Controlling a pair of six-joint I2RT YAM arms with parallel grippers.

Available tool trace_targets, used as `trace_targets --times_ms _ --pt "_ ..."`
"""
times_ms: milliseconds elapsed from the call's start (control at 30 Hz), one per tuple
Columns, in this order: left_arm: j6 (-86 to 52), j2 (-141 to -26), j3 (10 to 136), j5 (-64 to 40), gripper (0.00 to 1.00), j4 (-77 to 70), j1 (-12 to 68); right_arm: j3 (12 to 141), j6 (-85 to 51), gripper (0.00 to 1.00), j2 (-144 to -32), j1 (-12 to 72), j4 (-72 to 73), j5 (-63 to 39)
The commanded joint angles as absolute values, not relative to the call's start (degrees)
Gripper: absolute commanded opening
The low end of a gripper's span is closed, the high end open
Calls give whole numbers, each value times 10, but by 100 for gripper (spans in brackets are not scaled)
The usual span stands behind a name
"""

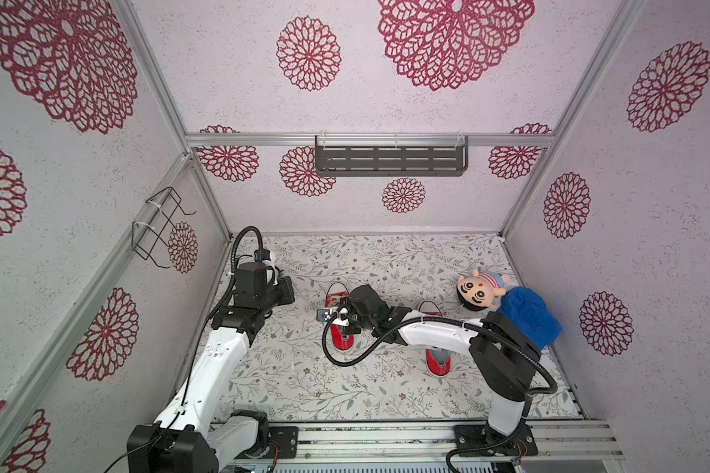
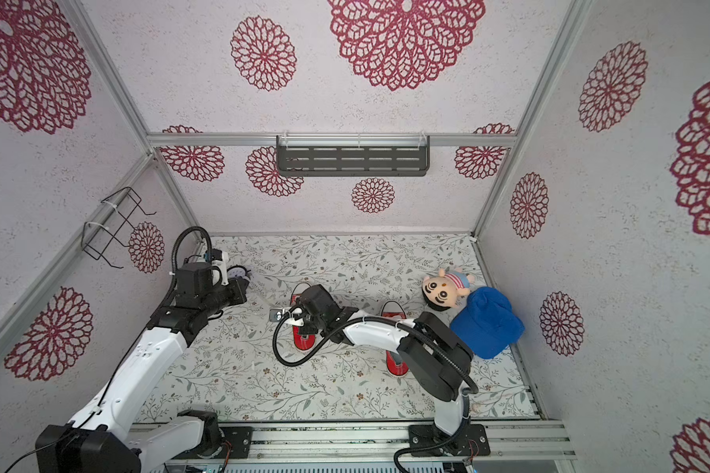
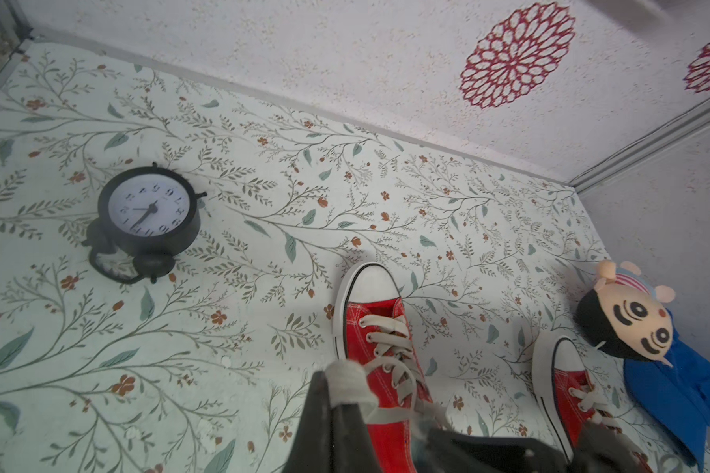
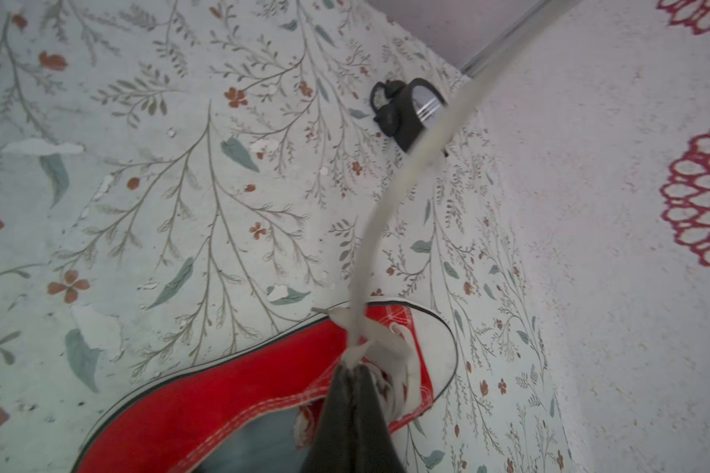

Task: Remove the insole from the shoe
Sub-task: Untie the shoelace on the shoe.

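With the back wall at twelve o'clock, the shoe (image 1: 341, 343) stands in the middle of the table (image 1: 304, 389), heel at six and white toe at twelve. My right hand (image 4: 353, 370) is straight above its laced front, slanting well off straight down, toward nine o'clock. The fingers are pressed together, with a white lace (image 4: 355, 354) pinched between the tips at the bow. The insole (image 4: 259, 446) is inside the shoe, at six o'clock of my fingertips and below them. All I see of it is a blurred grey patch in the opening, apart from my hand. A pale, blurred strip runs off from the bow across the right wrist view; I cannot tell whether it is the same lace.

My right arm (image 1: 435, 331) rises from the five o'clock corner, folds at the elbow and reaches toward nine o'clock, wrist bent down. It passes over a second shoe (image 1: 437, 362) at three o'clock of the first.

My left arm (image 1: 218, 364) comes up from seven o'clock toward twelve. My left hand (image 3: 341, 385) points toward three and hangs at ten o'clock of the shoe, well apart from it. Its fingers are closed on each other, and I cannot identify the whitish wad at their tips.

Farther off, a black clock (image 3: 150, 213) rests near the ten o'clock corner. At two o'clock a doll (image 1: 478, 293) touches a blue cap (image 1: 527, 319).
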State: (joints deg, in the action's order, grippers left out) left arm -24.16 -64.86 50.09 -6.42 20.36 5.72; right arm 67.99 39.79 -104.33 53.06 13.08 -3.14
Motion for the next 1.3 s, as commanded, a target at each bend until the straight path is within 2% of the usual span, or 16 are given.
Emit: trace_targets --times_ms 0,300,367,433,500,600,733,800,867,967,1100,1267 --pt "-272 -643 470 -42 0 204 39 672 257 0 -1018 499 204 -58" --pt "-308 -656 408 -48 0 179 25 703 95 0 -1055 451 128 -5" --pt "-311 -663 400 -72 11 164 24 698 65 11 -1047 443 127 -21" --pt "-310 -667 399 -92 33 165 22 693 46 26 -1033 437 120 -27" --pt "-308 -662 402 -90 47 182 20 692 35 39 -1017 432 98 -12" --pt "-307 -635 403 -70 59 212 18 693 33 50 -992 425 47 10" --pt "-308 -598 397 -75 61 240 18 666 24 61 -955 424 24 -1" --pt "-303 -590 389 -130 61 239 23 647 3 63 -940 424 28 -35" --pt "-308 -590 373 -178 61 212 47 634 -24 64 -934 424 37 -85" --pt "-334 -611 357 -189 59 174 122 616 -60 62 -936 427 59 -147" --pt "-374 -672 349 -182 54 102 202 602 -67 62 -957 447 84 -144" --pt "-391 -748 364 -149 52 48 228 613 -80 63 -997 470 104 -133"
